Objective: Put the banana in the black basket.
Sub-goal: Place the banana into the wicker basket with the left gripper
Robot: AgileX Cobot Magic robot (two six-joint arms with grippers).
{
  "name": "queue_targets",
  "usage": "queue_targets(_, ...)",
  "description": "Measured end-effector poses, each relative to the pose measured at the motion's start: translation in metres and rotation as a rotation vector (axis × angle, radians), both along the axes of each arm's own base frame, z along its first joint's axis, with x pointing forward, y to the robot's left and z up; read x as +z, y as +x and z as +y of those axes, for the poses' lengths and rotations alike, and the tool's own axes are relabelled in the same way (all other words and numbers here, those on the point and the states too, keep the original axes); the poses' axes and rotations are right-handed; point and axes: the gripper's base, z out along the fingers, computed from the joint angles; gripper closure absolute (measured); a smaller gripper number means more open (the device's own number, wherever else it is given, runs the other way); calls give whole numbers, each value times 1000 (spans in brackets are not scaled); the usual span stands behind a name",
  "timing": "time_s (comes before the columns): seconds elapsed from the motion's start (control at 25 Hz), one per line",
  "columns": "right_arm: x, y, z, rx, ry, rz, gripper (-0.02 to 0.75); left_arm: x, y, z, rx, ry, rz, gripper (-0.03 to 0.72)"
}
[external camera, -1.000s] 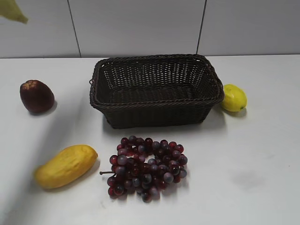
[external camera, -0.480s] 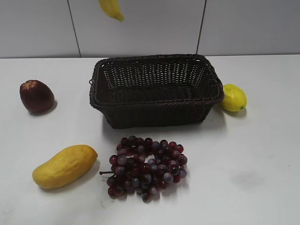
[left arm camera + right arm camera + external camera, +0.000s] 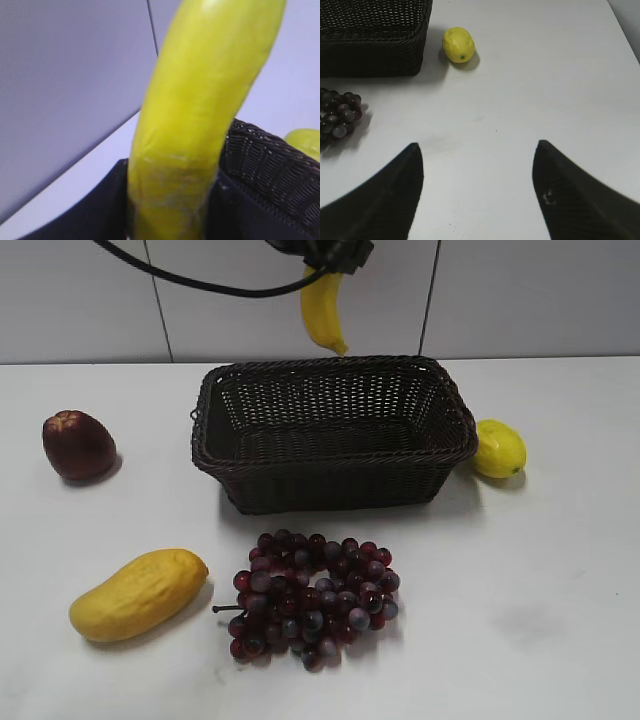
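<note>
The yellow banana [image 3: 323, 314] hangs tip down from my left gripper [image 3: 335, 254] at the top of the exterior view, above the far rim of the black basket [image 3: 330, 462]. In the left wrist view the banana [image 3: 200, 120] fills the frame between the dark fingers of the left gripper [image 3: 170, 200], which is shut on it, with the basket rim [image 3: 270, 160] behind. The basket is empty. My right gripper [image 3: 477, 155] is open and empty over bare table; it is out of the exterior view.
A yellow mango [image 3: 138, 594] lies front left, a bunch of dark red grapes [image 3: 314, 595] in front of the basket, a dark red apple [image 3: 77, 444] at the left, a lemon [image 3: 498, 448] right of the basket. A black cable [image 3: 190, 280] trails top left.
The banana has moved from the top left corner rightward and down, and now hangs over the basket's far rim. The left gripper has come into the exterior view.
</note>
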Motion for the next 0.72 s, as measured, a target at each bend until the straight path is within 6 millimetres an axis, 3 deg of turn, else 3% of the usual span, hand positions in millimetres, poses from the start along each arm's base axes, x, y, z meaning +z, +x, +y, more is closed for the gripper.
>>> queue_targets(0.2,0,0,0,0,0,0,219,-32,1,-4,-22,63,129,281)
queue_targets(0.36,0,0,0,0,0,0,219,-41,1,-6,-27,63,172,269)
queue_targets(0.56,0,0,0,0,0,0,219,-41,3,-5,34,1,227,76)
queue_targets(0.72,0,0,0,0,0,0,219,-42,4,0,55,-2,262,56)
